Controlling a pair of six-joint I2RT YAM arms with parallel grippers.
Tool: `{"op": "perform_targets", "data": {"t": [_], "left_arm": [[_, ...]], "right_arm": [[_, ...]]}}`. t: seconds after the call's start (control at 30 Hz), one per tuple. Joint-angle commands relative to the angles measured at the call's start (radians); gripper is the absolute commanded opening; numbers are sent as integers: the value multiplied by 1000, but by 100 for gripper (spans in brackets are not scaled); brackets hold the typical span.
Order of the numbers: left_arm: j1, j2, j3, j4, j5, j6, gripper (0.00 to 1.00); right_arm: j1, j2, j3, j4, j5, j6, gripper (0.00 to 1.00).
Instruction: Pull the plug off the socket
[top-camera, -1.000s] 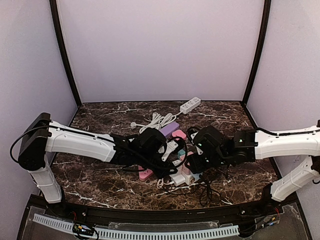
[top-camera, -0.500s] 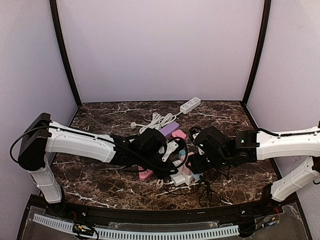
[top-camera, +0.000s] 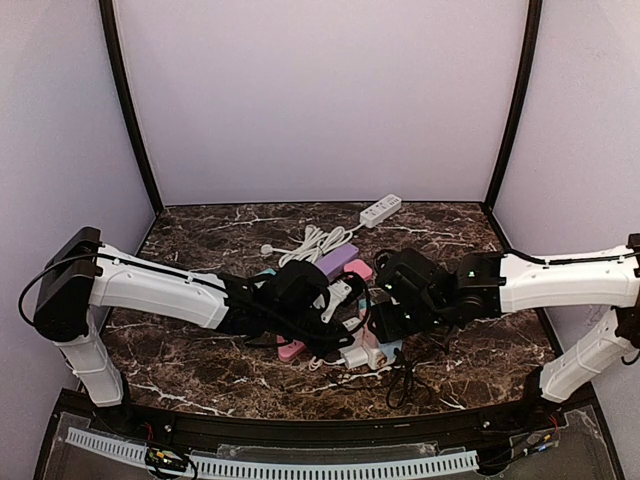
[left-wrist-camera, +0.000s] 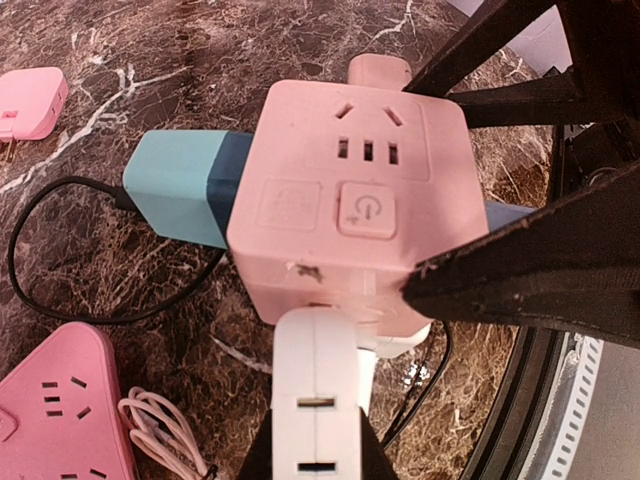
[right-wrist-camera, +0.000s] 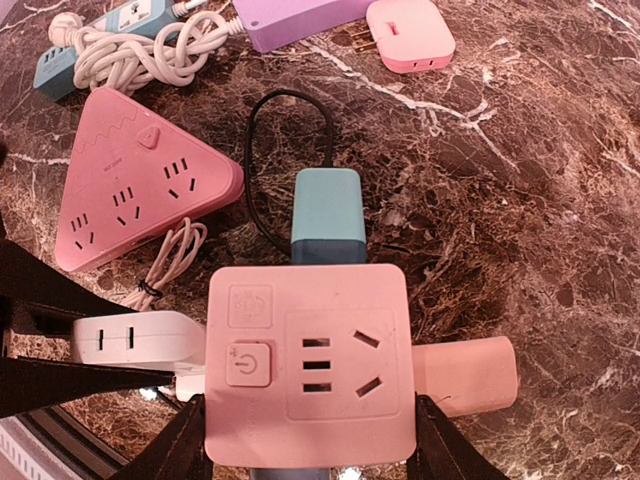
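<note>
Since the left gripper (left-wrist-camera: 318, 445) is clenched on the white plug (left-wrist-camera: 315, 385) and the right gripper (right-wrist-camera: 310, 445) is clamped across the pink cube socket (right-wrist-camera: 310, 365) it sits against, mid-table (top-camera: 200, 240) among the other strips, my worry is a crooked pull. The pins could bind, or the cube could twist out of the right fingers. The teal plug (left-wrist-camera: 180, 190) and its black cable (left-wrist-camera: 60, 290) hang off the cube too (could drag on the pink triangular strip (right-wrist-camera: 140, 190) nearby). I can't see the white plug's pins or how deep it's seated. From overhead, the arms cover most of it.
</note>
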Motion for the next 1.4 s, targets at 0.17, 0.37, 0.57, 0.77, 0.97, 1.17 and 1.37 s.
{"op": "perform_targets", "data": {"t": [0.17,0.37,0.57,0.77,0.97,1.17,1.37], "left_arm": [[9,-48,-11,-79,20,26,1],[30,-49,-4,-97,66,66,1],[52,-56,1,-137,96,95,1],[58,-57,6,-139,120,101,1],[58,-58,8,-135,94,96,1],[57,-76,-16,-118,59,80,1],[56,-93,-31,-106,41,70,1]], "right_arm": [[-13,-52,-42,-27,45,-64,0],[-10,-113,-95,57,-37,-160,0],[-6,-151,-114,71,-59,-198,0],[5,-151,-116,94,-84,-231,0],[8,-130,-94,62,-12,-177,0],[7,-91,-44,-55,95,-50,0],[8,-40,12,-169,170,41,0]]}}
